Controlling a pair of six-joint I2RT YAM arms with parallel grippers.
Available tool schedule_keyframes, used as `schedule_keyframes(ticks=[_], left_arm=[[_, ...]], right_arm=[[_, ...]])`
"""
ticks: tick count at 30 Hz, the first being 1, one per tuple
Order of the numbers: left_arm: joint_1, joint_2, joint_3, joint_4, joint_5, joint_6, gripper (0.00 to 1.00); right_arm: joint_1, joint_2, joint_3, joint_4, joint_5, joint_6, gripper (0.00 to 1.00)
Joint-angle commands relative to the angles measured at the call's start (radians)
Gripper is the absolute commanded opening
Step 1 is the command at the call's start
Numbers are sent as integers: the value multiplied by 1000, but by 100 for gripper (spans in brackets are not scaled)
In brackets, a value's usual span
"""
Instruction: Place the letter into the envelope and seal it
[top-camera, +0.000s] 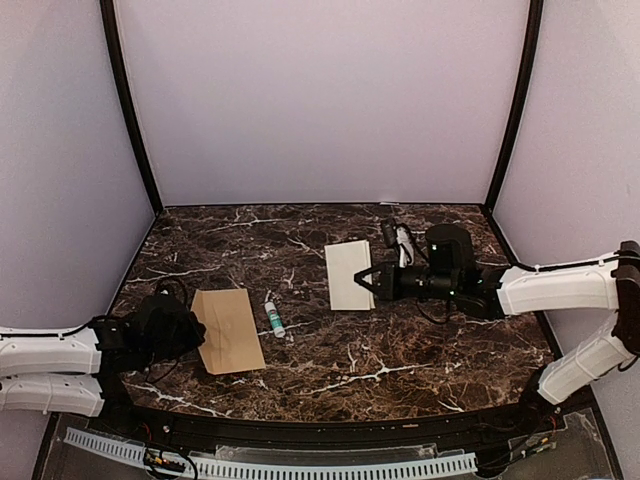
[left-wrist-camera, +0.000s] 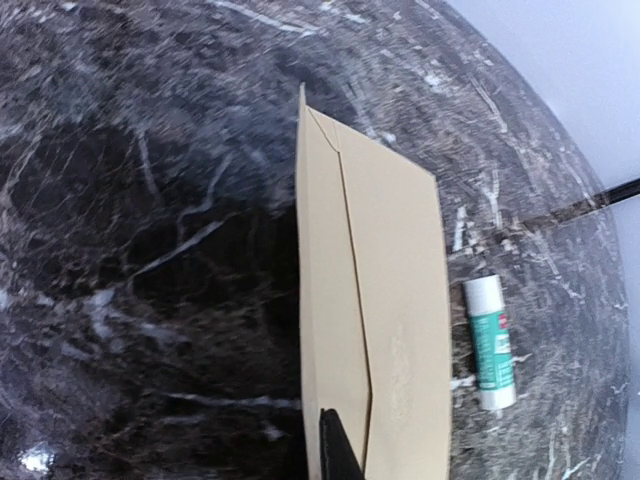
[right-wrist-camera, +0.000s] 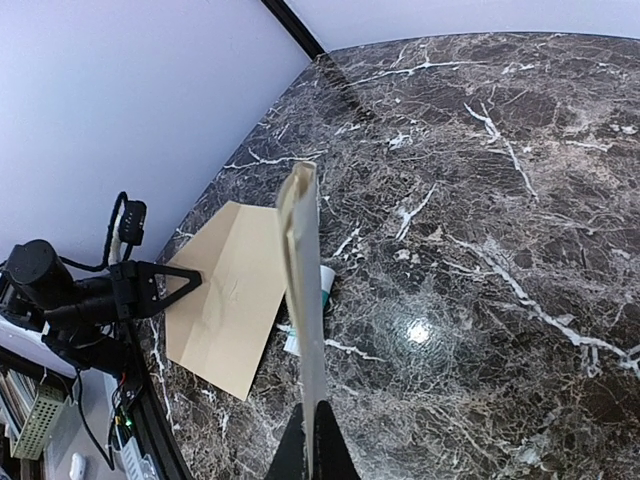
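We log right tool (right-wrist-camera: 311, 448) clamping the cream rectangular paper letter (right-wrist-camera: 303, 290), edge-on, apparently folded; left tool (right-wrist-camera: 194, 279) grips the plain kraft-brown paper envelope (left-wrist-camera: 395, 300) on the dark marble counter (top-camera: 400, 350).

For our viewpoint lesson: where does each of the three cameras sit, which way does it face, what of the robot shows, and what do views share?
Top external: above, behind the bases, looking down on the table; left arm and right arm show.
Left wrist: low over the envelope, glue stick beside it; only a fingertip shows.
Right wrist: behind the letter held edge-on, facing the left gripper; own fingertips show.
Shared: all three show the envelope.
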Motion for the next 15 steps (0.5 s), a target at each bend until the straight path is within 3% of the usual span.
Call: schedule_keyframes(ticks=[1,15], left_arm=[[2,-48,105,36,47,121,0],[-19,50,403,1,151,327,0]], right_arm=[[30,-29,63,-47,34,13,0],[74,-105,193,-191,165,83,0]])
